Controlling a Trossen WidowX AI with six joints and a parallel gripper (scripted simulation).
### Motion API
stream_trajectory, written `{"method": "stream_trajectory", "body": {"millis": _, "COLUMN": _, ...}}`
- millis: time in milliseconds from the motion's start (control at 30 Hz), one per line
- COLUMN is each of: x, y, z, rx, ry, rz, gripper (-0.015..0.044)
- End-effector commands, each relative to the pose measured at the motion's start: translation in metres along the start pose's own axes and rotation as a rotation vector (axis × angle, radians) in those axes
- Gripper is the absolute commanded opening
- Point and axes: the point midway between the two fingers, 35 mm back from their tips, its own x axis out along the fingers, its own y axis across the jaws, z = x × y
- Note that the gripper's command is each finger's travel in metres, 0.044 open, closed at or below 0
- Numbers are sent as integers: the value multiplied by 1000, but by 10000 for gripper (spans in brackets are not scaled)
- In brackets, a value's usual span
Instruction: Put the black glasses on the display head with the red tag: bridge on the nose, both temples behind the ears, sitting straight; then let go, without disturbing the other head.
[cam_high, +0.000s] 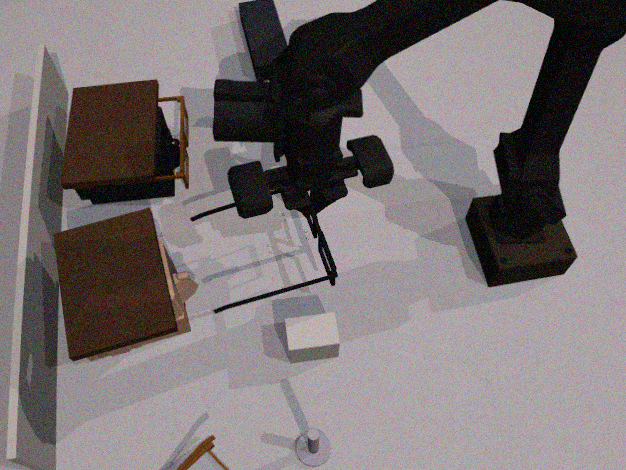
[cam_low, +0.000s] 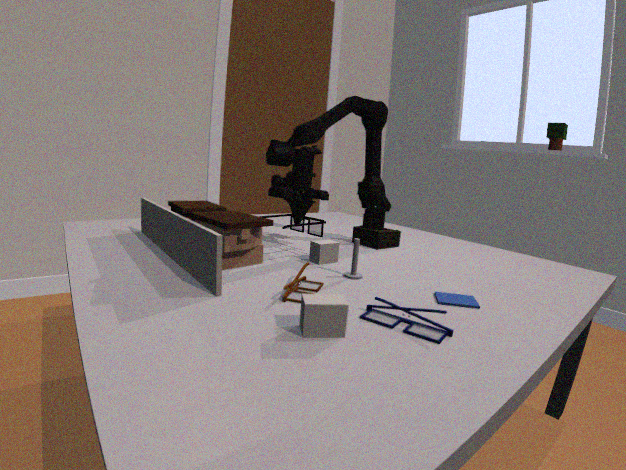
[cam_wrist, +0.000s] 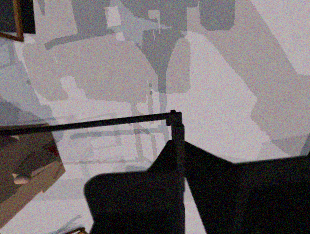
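Observation:
The black glasses (cam_high: 273, 294) (cam_low: 322, 228) (cam_wrist: 100, 123) hang above the table with both temples open toward the heads. My gripper (cam_high: 310, 204) (cam_low: 298, 221) is shut on their front frame near the middle. The tan head (cam_high: 116, 283) (cam_low: 251, 247) (cam_wrist: 37, 180) stands beyond the temple tips, turned slightly; no distinct red patch shows on it in the wrist view. In the top view, one temple tip is near its face and the other lies toward the gap between the heads. The glasses and head are apart. Exact fingertip contact is hidden.
The dark head (cam_high: 116, 131) wears orange glasses (cam_high: 184, 136). A grey panel (cam_high: 30, 252) (cam_low: 179, 242) stands behind both heads. A white block (cam_high: 312, 331) (cam_low: 324, 251) and thin post (cam_high: 313, 441) (cam_low: 355, 258) stand nearby. Other orange glasses (cam_low: 294, 284), a block (cam_low: 323, 318) and blue glasses (cam_low: 449, 332) lie farther off.

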Motion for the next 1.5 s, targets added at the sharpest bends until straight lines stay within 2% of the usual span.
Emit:
{"method": "stream_trajectory", "body": {"millis": 0, "x": 1, "y": 4, "z": -1, "rx": -1, "ry": 5, "rz": 3, "gripper": 0}}
{"method": "stream_trajectory", "body": {"millis": 1467, "x": 4, "y": 61, "z": -2, "rx": -2, "ry": -8, "rz": 14, "gripper": 0}}
